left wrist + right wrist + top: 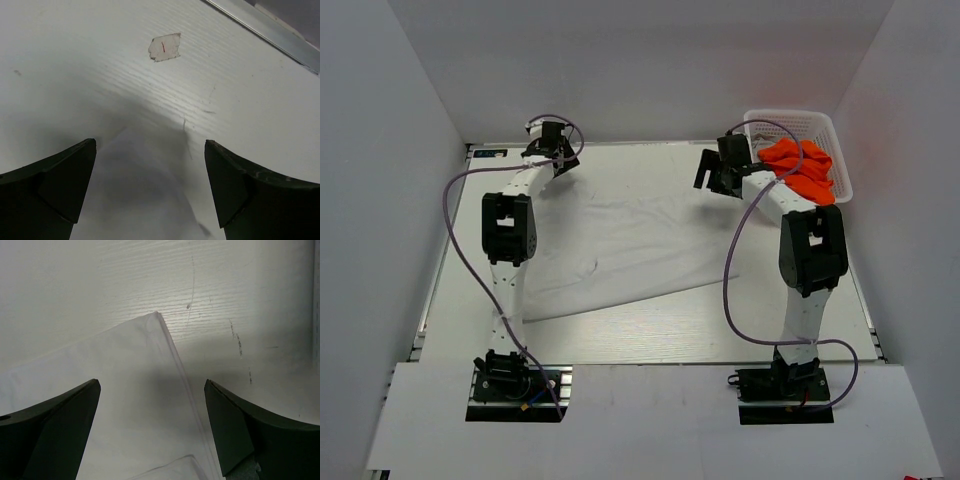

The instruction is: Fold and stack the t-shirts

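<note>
On the table (720,335), seen from above, the white t-shirt (620,250) lies spread between both arms; the orange t-shirt (802,168) sits in the basket (790,117) at far right. Left wrist: the left gripper (150,147) gapes wide over a shirt corner, holding nothing. Right wrist: the right gripper (150,385) likewise stands released above another corner.

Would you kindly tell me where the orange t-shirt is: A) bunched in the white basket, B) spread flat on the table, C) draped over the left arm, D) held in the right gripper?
A: the orange t-shirt lies crumpled inside the white basket at the far right.
</note>
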You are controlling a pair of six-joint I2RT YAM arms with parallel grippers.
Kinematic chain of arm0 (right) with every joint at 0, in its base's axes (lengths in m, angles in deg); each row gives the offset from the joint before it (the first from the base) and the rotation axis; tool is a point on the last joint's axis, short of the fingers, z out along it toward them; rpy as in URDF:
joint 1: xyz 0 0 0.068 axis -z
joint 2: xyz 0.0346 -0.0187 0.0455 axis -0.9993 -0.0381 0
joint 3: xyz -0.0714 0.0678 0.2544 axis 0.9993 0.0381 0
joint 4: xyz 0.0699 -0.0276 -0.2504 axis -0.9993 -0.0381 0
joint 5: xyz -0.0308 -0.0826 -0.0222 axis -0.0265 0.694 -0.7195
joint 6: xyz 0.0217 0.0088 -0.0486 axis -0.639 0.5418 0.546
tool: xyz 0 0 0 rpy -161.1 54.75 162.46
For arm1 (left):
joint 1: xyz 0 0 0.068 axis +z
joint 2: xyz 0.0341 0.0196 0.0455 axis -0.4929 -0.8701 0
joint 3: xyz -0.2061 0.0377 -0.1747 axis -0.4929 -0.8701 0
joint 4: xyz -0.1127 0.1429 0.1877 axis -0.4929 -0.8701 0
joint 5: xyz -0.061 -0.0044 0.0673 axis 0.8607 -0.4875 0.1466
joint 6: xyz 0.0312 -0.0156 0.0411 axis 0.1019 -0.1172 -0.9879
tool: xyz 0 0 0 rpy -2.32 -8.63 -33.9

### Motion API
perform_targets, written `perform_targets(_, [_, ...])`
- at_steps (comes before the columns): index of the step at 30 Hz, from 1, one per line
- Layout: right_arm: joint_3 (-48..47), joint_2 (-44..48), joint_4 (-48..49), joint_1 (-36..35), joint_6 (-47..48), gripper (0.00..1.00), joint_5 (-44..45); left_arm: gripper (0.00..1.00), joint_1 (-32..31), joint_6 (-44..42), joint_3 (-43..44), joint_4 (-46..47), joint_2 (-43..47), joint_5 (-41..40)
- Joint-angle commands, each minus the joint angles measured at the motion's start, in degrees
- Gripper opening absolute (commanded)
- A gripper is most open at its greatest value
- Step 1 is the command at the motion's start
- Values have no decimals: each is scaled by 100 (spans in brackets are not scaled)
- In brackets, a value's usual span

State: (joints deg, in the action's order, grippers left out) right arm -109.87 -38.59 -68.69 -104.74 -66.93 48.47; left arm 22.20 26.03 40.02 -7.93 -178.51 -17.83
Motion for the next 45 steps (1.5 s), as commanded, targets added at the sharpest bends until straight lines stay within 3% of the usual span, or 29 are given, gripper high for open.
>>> perform_targets(1, [-460, -212, -205, 102, 151, 90, 7, 98, 21, -363, 909, -240, -362, -117])
perform_targets(7, [-434, -353, -205, 181, 116, 90, -160, 90, 21, -521, 315, 164, -303, -477])
perform_targets(10, [-443, -371, -135, 225, 107, 90, -204, 78, 21, -714, -54, 383, -223, -496])
perform_targets(11, [-434, -388, -74, 225, 99, 90, -196, 70, 21, -715, -108, 436, -171, -426])
perform_targets(14, [-513, -476, -73, 260, 37, 90, -205, 62, 21, -767, -275, 437, -118, -206])
perform_targets(20, [-750, -766, -12, 260, 11, 90, -195, 27, 21, -829, -530, 525, -118, 330])
perform_targets(21, [-838, -810, -12, 252, 19, 90, -187, 19, 21, -829, -530, 525, -118, 409])
perform_targets(22, [-943, -967, -12, 269, 28, 90, -213, 5, 21, -890, -583, 525, -118, 549])
perform_targets(23, [-1057, -1029, -29, 260, 46, 90, -204, 0, 21, -890, -583, 577, -118, 550])
perform_targets(29, [-1523, -1617, 93, 251, 257, 85, -397, 0, 21, -1303, -864, 1035, 145, 93])
perform_targets(33, [-1761, -1838, 6, 208, 248, 70, -687, 0, 21, -1356, -978, 1158, 331, -161])
perform_targets(34, [-1761, -1882, 15, 216, 248, 62, -757, 0, 21, -1356, -1057, 1227, 409, -162])
perform_targets(39, [-1551, -1918, 146, 243, 213, 62, -732, 0, 21, -1356, -1453, 1491, 708, -109])
perform_targets(41, [-1594, -1979, 217, 225, 213, 57, -741, 0, 21, -1356, -1506, 1544, 788, -109])
perform_targets(43, [-1647, -2032, 235, 243, 230, 39, -802, 0, 21, -1356, -1576, 1544, 901, -109])
perform_targets(45, [-1691, -2093, 243, 216, 257, 32, -846, 0, 21, -1356, -1638, 1544, 902, -214])
